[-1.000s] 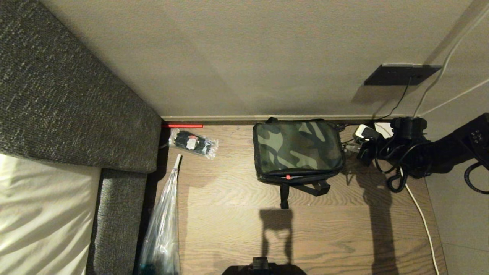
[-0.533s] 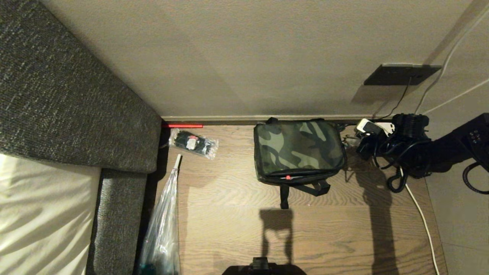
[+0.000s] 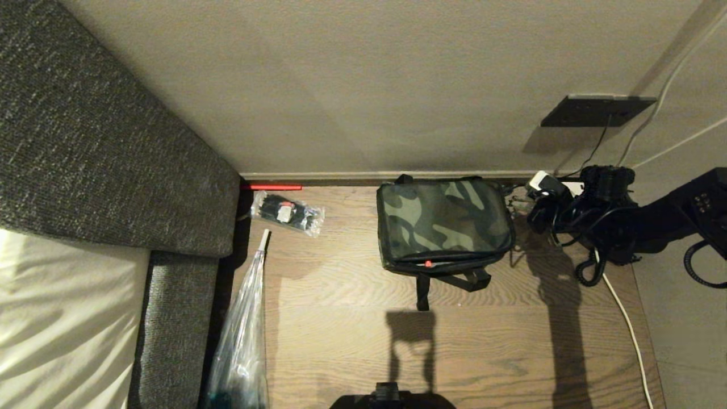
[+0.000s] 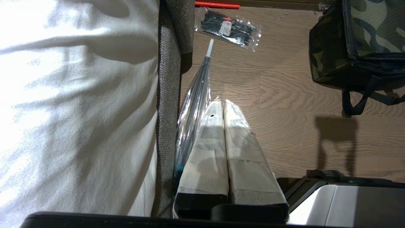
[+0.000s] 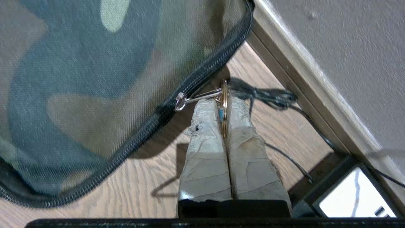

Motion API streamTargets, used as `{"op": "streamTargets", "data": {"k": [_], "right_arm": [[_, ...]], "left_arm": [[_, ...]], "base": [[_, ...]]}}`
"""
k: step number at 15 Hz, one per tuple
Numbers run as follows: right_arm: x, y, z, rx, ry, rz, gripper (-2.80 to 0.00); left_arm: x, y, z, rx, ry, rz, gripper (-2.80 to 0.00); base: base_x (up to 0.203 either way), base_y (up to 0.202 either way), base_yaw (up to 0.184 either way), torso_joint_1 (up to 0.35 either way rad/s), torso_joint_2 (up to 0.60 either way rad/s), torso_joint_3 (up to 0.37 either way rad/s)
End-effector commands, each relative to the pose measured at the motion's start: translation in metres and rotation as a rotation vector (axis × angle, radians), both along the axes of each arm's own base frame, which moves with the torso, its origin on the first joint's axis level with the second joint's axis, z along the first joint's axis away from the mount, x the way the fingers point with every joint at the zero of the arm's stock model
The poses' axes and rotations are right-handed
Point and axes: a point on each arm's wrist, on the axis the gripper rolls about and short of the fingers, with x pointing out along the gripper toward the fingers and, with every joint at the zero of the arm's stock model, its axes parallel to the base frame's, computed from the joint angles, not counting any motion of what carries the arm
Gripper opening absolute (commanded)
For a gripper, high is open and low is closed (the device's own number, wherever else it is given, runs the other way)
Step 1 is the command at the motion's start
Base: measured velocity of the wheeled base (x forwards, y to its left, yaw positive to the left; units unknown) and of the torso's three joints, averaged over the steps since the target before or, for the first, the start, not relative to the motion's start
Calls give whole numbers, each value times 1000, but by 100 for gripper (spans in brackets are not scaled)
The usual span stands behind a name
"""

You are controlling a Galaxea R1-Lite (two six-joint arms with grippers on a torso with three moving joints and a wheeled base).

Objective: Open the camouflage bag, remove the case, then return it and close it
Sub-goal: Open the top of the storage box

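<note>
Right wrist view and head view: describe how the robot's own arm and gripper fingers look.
The right gripper has two long tapering fingers wrapped in creased, off-white tape on a black base. In the head view the right arm is black, hung with looping black cables.

wood-grain floor point(image 3: 352, 295) meets plain beige wall point(image 3: 363, 79); left of the floor, grey fabric bed frame point(image 3: 85, 130) with white bedding point(image 3: 62, 318).

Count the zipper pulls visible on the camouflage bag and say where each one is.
1. A metal ring pull sits at the camouflage bag corner nearest the wall, pinched by the shut right gripper. Others may be hidden.
</note>
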Motion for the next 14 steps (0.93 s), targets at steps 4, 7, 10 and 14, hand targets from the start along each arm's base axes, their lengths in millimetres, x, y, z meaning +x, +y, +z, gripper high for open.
{"op": "streamTargets", "data": {"k": [4, 7, 10, 14], "right_arm": [[9, 5, 8, 20, -36, -34, -280], [12, 7, 11, 38, -45, -39, -280], [14, 8, 14, 50, -52, -58, -280], [19, 9, 18, 72, -65, -86, -280]], "left_arm": [[0, 0, 0, -1, 0, 0, -280], [0, 0, 0, 0, 0, 0, -280], [0, 0, 0, 0, 0, 0, -280], [0, 0, 0, 0, 0, 0, -280]], "base": [[0, 0, 0, 0, 0, 0], [0, 0, 0, 0, 0, 0], [0, 0, 0, 0, 0, 0], [0, 0, 0, 0, 0, 0]]}}
